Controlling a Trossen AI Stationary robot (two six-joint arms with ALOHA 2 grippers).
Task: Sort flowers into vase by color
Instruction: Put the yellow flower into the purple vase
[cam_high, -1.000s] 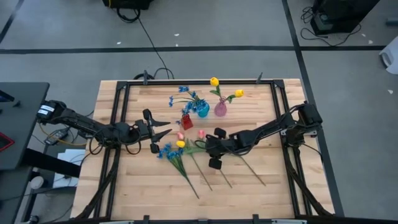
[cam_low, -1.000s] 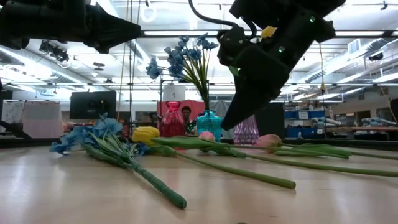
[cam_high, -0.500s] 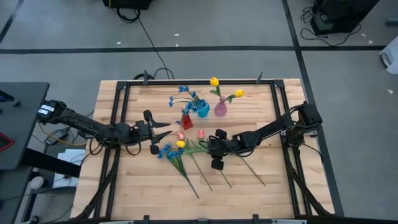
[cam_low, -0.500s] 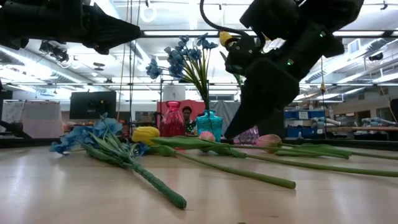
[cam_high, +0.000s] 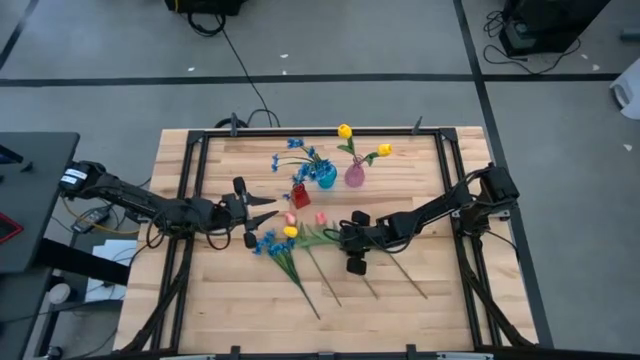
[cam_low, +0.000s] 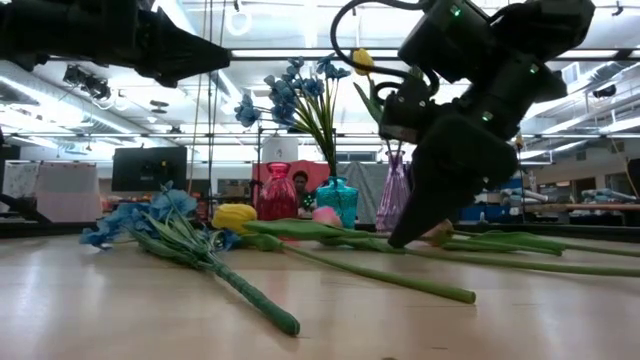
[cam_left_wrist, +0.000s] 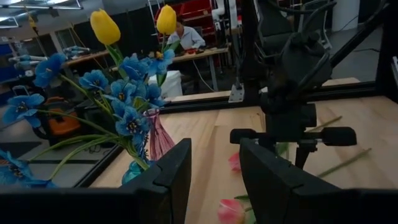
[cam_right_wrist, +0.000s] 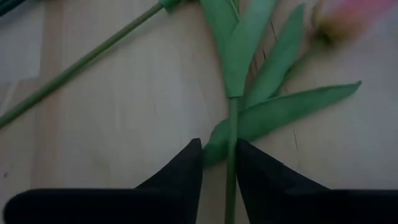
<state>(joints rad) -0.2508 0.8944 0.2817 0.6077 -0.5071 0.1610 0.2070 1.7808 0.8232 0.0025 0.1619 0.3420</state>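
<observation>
Both arms (cam_high: 150, 203) black, slim jointed links w/ black cables looped alongside. Left arm has a white label near its base; right gripper (cam_low: 405, 235) housing is blocky w/ small green lights. Fingers (cam_right_wrist: 180, 177) matte black, wedge-shaped, tapering to tips.

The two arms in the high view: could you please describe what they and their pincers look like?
Both arms are dark, nearly black, slim and jointed. The left arm has a white label near its base and loose cables beside it. The left pincer ends in two tapered black fingers with flat inner faces. The right pincer has two similar pointed black fingers and small green lights on its housing.
</observation>
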